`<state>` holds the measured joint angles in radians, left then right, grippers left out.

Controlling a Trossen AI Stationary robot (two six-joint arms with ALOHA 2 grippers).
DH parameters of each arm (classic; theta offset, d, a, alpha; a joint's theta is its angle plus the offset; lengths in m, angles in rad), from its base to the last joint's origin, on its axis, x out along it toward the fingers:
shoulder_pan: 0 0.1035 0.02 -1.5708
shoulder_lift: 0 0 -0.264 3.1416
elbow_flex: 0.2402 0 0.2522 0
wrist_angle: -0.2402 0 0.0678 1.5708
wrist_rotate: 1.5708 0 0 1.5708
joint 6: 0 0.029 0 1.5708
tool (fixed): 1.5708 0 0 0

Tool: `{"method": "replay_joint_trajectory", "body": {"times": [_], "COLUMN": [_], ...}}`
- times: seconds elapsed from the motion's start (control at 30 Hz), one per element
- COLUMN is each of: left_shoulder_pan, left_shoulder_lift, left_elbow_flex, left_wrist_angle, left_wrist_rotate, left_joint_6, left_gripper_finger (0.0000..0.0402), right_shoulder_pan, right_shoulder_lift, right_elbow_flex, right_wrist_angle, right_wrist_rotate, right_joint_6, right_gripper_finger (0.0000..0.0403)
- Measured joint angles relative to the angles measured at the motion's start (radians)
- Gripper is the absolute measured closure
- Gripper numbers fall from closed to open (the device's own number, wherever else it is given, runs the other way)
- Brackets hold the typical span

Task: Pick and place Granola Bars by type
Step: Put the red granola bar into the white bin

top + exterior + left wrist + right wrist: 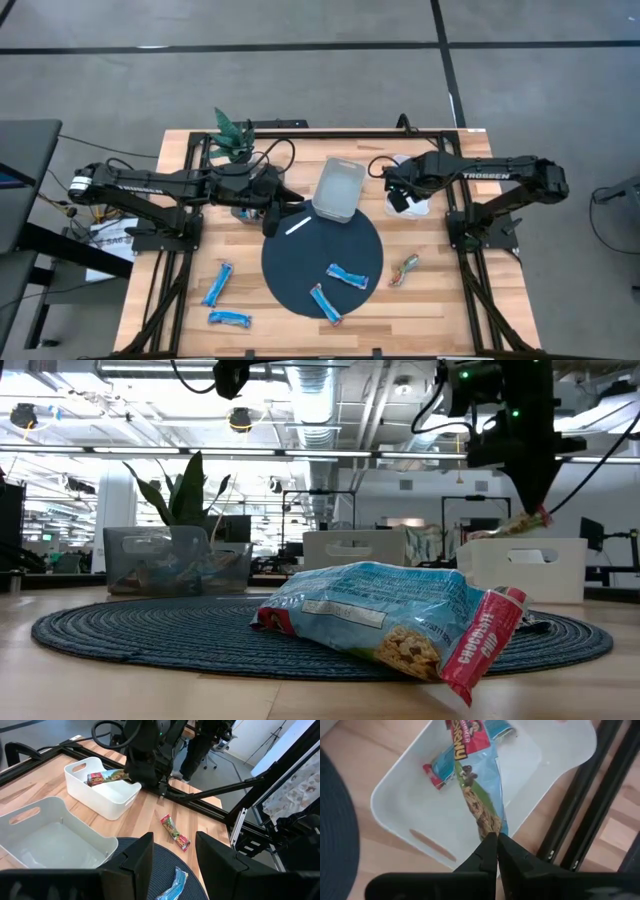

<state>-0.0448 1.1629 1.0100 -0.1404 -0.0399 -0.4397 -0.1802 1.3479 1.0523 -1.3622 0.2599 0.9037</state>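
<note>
One multicoloured foil-wrapped granola bar (481, 802) pinched by its end in right gripper (496, 851), fingers closed, dangling over white plastic bin (400, 815) | left gripper (172, 851) parted, holding nothing, near dark round mat (290, 265) | four blue foil bars (218, 284) loose: two on mat, two on wooden table (440, 300) | one multicoloured bar (404, 268) right of mat

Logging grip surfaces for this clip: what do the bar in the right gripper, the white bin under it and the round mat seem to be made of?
The bar pinched in the right gripper looks like thin glossy printed film, creased and limp. The white bin looks like smooth moulded plastic, with cut-out handles. The round mat appears woven from dark cord, matte and ribbed in coils.
</note>
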Motion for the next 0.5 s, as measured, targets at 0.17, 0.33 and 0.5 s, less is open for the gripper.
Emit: {"method": "replay_joint_trajectory", "body": {"times": [0.17,0.33,0.5], "left_shoulder_pan": [0.0,0.0,0.0], "left_shoulder_lift": [0.0,0.0,0.0], "left_elbow_flex": [0.0,0.0,0.0], "left_wrist_angle": [0.0,0.0,0.0], "left_wrist_rotate": [0.0,-0.001,-0.001], "left_joint_6": [0.0,0.0,0.0], "left_gripper_finger": [0.0262,0.0262,0.0262], "right_shoulder_pan": [0.024,0.064,0.095], "right_shoulder_lift": [0.0,0.0,0.0], "right_elbow_flex": [0.0,0.0,-0.001], "right_wrist_angle": [-0.038,-0.039,-0.042], "right_wrist_rotate": [0.074,0.084,0.104], "right_joint_6": [0.031,0.032,0.039], "right_gripper_finger": [0.0403,0.0403,0.0403]}}
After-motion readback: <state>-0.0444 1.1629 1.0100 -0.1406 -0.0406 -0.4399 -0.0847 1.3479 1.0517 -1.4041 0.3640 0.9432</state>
